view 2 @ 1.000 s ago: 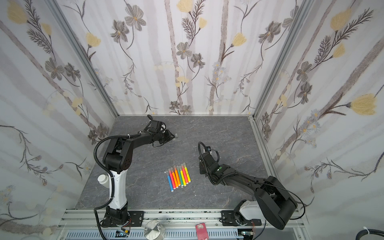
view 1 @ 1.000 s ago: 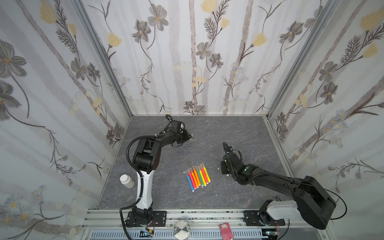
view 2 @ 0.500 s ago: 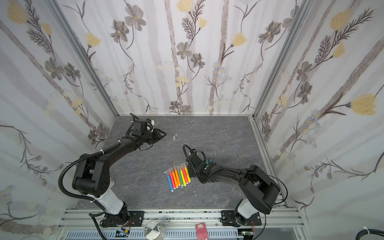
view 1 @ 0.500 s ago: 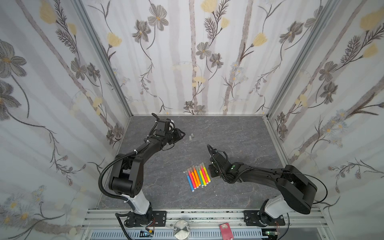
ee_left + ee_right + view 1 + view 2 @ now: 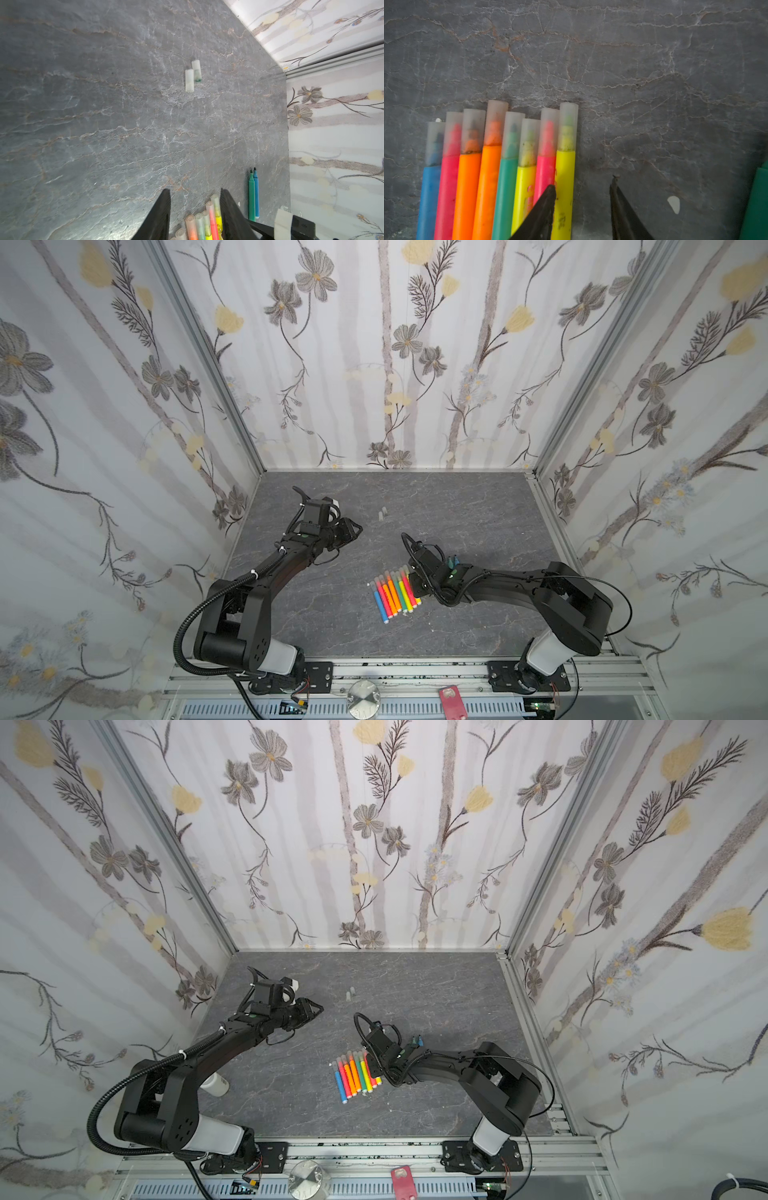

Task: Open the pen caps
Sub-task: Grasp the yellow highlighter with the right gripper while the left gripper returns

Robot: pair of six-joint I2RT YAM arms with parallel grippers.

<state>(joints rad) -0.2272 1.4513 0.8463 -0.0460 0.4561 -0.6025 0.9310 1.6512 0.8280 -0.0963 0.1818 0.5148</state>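
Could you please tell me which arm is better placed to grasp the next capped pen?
Right. The right gripper hovers at the end of the capped pens, fingers open by the outermost yellow pen; the left gripper is farther away, near two loose caps.

Pens (image 5: 488, 187) blue, pink, orange, orange, green, yellow, pink, yellow; caps (image 5: 496, 116) frosted translucent grey; desk (image 5: 633, 62) dark grey, white and rusty veins; walls (image 5: 353, 344) white, grey and yellow flowers
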